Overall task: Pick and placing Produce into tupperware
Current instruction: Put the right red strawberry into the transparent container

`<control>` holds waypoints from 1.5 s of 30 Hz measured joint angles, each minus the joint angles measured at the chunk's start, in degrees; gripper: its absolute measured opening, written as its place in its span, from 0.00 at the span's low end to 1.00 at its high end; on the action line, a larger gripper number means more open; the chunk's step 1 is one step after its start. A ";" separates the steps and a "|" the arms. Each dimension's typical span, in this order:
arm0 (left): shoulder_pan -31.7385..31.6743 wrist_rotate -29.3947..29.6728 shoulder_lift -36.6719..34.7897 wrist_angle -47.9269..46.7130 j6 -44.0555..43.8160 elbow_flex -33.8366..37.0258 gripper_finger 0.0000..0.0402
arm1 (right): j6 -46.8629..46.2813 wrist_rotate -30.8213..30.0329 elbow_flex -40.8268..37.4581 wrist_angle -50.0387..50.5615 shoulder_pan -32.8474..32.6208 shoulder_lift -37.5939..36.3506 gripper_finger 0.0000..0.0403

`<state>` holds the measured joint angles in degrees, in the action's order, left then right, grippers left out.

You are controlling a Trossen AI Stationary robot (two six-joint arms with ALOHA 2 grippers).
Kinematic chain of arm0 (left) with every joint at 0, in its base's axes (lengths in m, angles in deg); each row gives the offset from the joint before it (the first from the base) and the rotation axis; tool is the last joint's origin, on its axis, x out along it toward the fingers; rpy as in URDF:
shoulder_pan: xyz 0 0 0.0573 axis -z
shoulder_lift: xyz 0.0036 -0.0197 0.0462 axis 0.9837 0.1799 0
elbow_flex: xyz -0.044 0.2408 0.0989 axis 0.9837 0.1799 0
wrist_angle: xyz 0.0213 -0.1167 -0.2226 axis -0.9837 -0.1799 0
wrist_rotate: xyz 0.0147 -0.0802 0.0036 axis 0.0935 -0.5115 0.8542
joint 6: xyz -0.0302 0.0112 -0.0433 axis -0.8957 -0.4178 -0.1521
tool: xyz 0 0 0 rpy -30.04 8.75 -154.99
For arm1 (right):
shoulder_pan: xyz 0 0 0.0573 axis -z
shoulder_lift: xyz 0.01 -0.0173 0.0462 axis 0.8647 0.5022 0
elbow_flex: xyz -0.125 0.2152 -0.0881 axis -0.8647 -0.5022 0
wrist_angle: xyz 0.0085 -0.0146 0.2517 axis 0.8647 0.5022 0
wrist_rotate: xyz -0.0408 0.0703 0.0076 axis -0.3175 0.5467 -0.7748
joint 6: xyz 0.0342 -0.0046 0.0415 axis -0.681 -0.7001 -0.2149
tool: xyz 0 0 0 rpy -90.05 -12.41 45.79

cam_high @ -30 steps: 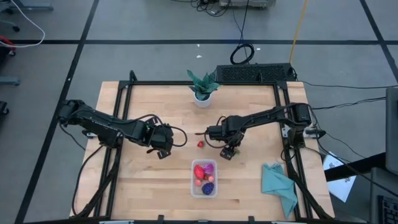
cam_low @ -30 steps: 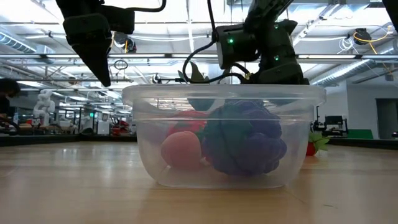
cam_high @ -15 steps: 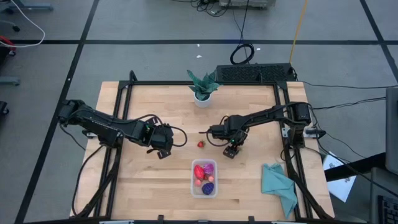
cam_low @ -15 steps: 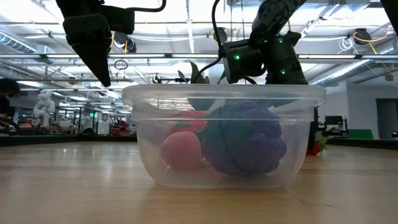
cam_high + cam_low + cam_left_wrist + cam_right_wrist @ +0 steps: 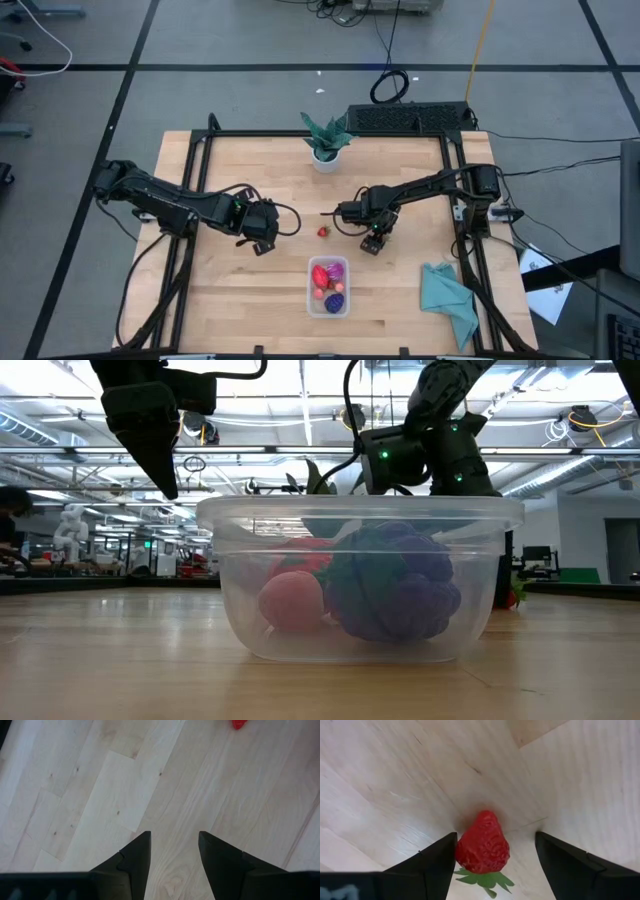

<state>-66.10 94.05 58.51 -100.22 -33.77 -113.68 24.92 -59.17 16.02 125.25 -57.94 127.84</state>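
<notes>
A red toy strawberry (image 5: 482,845) with green leaves lies on its side on the wooden table, left of the right arm in the high view (image 5: 323,232). My right gripper (image 5: 495,840) is open and low over a second strawberry further right, one finger on each side. The clear tupperware (image 5: 328,287) stands near the table's near edge and holds several pieces: red, magenta, pinkish (image 5: 292,602) and dark purple (image 5: 390,585). My left gripper (image 5: 172,840) is open over bare wood at the table's left middle (image 5: 262,228). The first strawberry (image 5: 239,724) shows at the edge of the left wrist view. My right gripper comes from above with its fingers pointing down on both sides of the second strawberry, which lies on the table. One finger (image 5: 442,852) stands right against the strawberry's side (image 5: 460,847). I cannot tell whether it touches. The other finger is clearly apart.
A green plant in a white pot (image 5: 326,140) stands at the far edge. A teal cloth (image 5: 448,295) lies at the near right corner. Black frame rails (image 5: 190,200) run along both table sides. Bare wood lies between the strawberry and the tupperware.
My right gripper has come down a little and shifted slightly toward the table's right, then held still over the second strawberry. The first strawberry and the tupperware have stayed where they were.
</notes>
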 joint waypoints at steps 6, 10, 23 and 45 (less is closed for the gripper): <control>0.00 0.00 0.00 0.00 -0.07 0.00 0.42 | 0.80 -0.12 -0.04 0.00 0.00 0.00 0.60; 0.00 0.00 0.00 0.02 -0.07 0.00 0.42 | 0.81 -0.15 -0.04 0.00 0.00 0.00 0.58; 0.00 -0.01 0.00 0.03 -0.58 0.00 0.42 | 1.26 -0.17 -0.07 0.00 0.00 0.01 0.56; -0.01 -0.06 0.00 0.34 -1.20 0.00 0.42 | 0.02 -0.19 -0.09 -1.18 -0.02 -7.30 0.56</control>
<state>-66.11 93.99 58.51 -99.88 -34.97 -113.68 24.94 -59.36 15.93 124.07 -57.96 120.54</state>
